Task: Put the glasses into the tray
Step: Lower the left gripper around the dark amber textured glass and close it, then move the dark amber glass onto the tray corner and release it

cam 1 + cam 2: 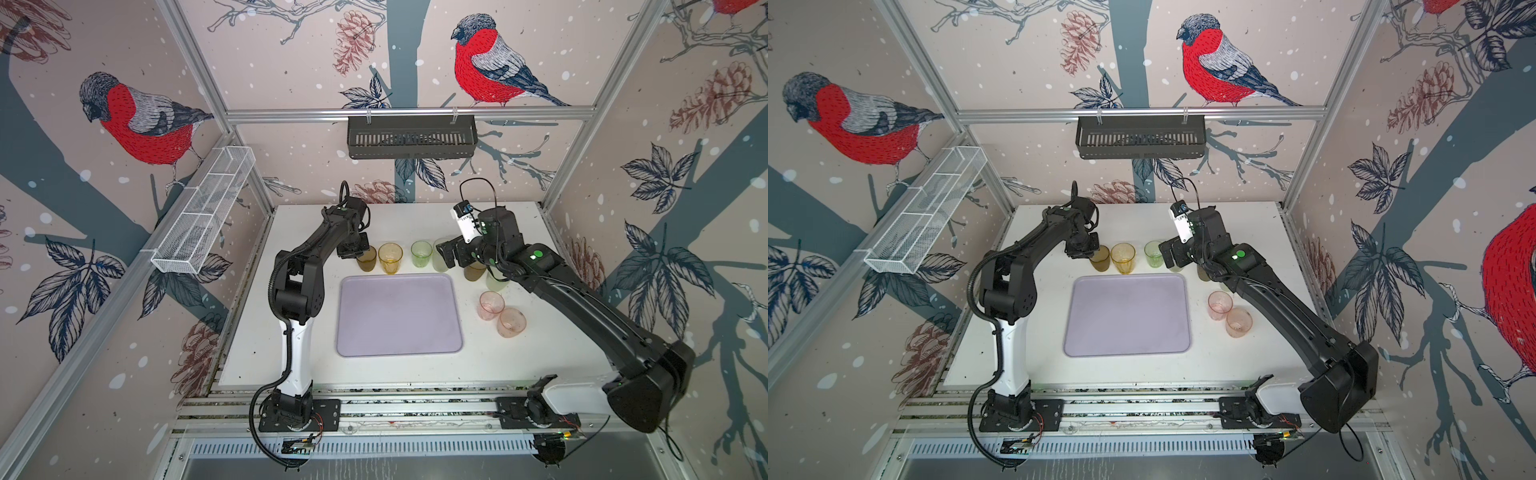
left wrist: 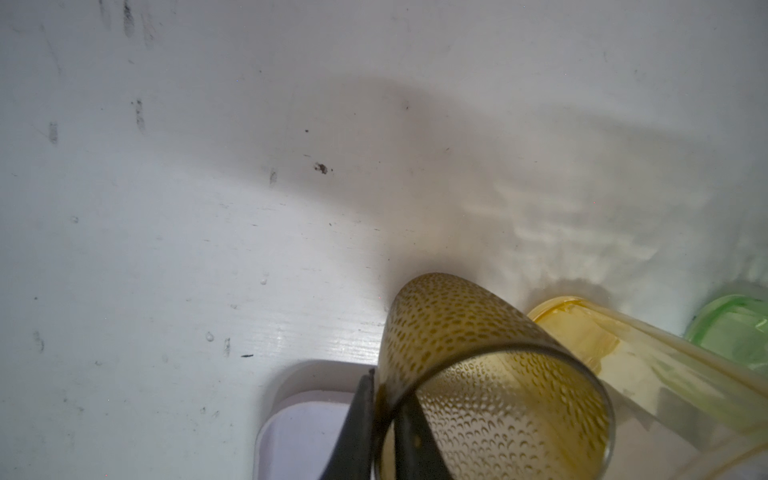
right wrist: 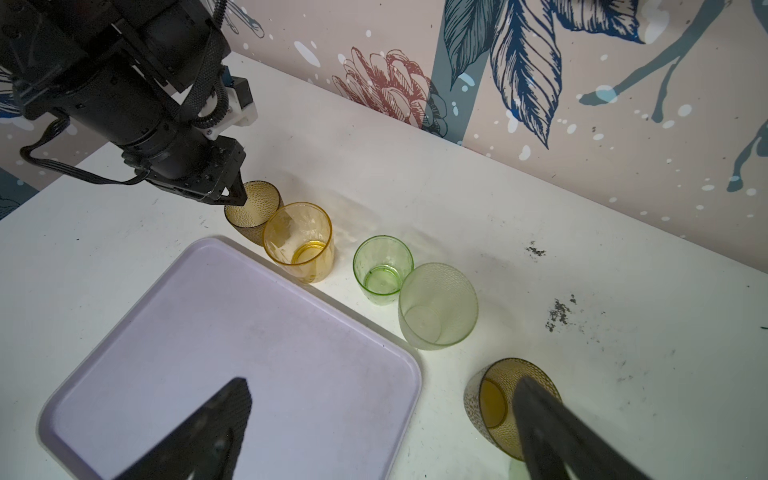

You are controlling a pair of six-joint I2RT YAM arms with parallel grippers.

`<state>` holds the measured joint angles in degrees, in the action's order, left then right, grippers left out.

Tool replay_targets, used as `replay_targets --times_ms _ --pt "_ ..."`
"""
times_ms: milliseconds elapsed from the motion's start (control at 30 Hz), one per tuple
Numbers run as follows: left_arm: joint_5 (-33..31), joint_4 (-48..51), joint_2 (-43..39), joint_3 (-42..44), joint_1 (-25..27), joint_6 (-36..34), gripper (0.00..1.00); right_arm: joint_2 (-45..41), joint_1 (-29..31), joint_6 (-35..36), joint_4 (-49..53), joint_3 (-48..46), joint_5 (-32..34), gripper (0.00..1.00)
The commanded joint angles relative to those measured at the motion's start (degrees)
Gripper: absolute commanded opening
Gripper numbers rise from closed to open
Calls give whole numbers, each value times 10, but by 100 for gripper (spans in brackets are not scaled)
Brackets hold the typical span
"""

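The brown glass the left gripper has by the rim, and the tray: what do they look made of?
The brown glass: translucent, wall covered in small moulded dimples, smooth glossy rim; probably plastic, though pressed glass can't be ruled out. The tray: opaque pale lilac, matte and faintly scuffed, soft rounded rim; most likely moulded plastic.

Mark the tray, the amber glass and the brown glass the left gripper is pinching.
tray [image 1: 399,320]: in a top view, bare floor near its middle.
amber glass [image 3: 298,243]: right wrist view, inner wall seen through its open mouth.
pinched brown glass [image 2: 465,328]: left wrist view, dimpled outer wall.
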<state>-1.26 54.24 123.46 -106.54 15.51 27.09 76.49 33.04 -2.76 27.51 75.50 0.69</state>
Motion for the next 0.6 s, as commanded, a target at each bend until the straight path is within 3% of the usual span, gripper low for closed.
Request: replay_targets --times_ms 0,300,567 --pt "-9 10 -2 -4 0 7 10 -6 -7 3 -22 1 2 100" --pt "-20 18 -9 -5 0 7 0 -12 -13 -1 -24 1 -2 100" --pt "-65 45 -54 15 4 1 0 -9 -14 0 -26 3 -10 99"
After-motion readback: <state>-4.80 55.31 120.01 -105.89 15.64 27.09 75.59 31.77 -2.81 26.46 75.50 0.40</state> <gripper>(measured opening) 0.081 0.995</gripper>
